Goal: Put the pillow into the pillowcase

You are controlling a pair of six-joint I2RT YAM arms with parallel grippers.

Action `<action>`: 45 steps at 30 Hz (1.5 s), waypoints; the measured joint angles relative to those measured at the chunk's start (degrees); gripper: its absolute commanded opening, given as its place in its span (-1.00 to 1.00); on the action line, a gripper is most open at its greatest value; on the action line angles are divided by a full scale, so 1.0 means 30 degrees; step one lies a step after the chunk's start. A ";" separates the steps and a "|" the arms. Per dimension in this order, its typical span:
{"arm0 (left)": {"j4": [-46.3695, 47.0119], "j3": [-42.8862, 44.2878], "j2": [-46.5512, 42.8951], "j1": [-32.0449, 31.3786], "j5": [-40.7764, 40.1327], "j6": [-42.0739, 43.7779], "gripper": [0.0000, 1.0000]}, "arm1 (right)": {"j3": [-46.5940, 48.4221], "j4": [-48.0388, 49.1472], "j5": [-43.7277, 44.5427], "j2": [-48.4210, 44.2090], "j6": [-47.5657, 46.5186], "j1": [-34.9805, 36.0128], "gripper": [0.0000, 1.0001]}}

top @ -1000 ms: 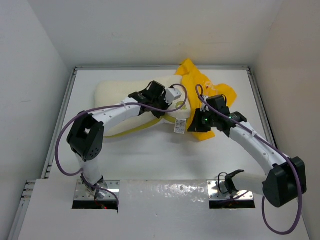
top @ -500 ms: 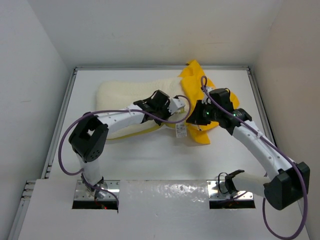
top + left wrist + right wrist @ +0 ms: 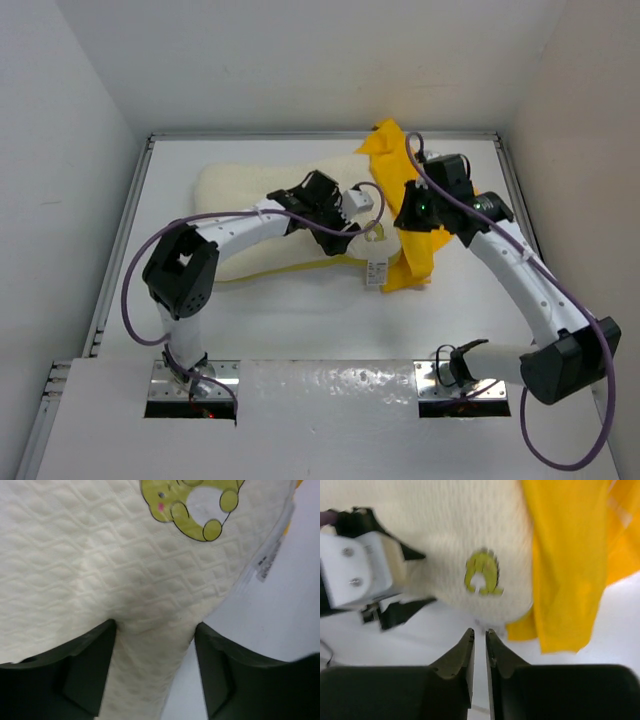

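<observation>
Item, left part of the table (image 3: 300, 320): the pillow (image 3: 240, 190), cream, dimpled, lying flat with its long side running left to right, nearly all of its surface bare. Item, centre: the left gripper (image 3: 155, 635), reaching over the pillow's right part, fingers (image 3: 85, 675) spread either side of a raised fold of the cream cover but not pinching that fold; beyond them, a yellow bear print (image 3: 192, 502) on the cover. Item, just near of the pillow's right end: a white tag (image 3: 375, 272) lying on the table. Item, right of centre: the pillowcase (image 3: 415, 255), bright yellow, bunched in a strip from the far edge toward the near side, touching the pillow's right end; whether that end sits inside the opening or only beside the cloth cannot be told. Item, right: the right gripper (image 3: 480, 645), hanging above the junction of pillow and pillowcase, fingers pressed almost together with nothing visible between them. Progress, as judged: early; at most a corner is started, so opening the case and drawing it along the whole pillow remain.
</observation>
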 measured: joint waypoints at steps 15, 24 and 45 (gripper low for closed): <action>-0.2951 1.0571 0.2419 0.5442 0.2047 -0.0641 0.99 | 1.2473 0.3067 0.1115 1.4943 -0.4648 -0.1319 0.23; -0.2827 1.6750 1.1781 0.7431 0.2506 0.0197 0.99 | 1.3923 0.4685 0.1508 1.8098 -0.4160 -0.1676 0.08; -0.4211 1.2823 0.9828 0.6579 0.5289 0.4415 -1.00 | 1.1934 0.5887 0.1690 1.7697 -0.3825 -0.1741 -1.00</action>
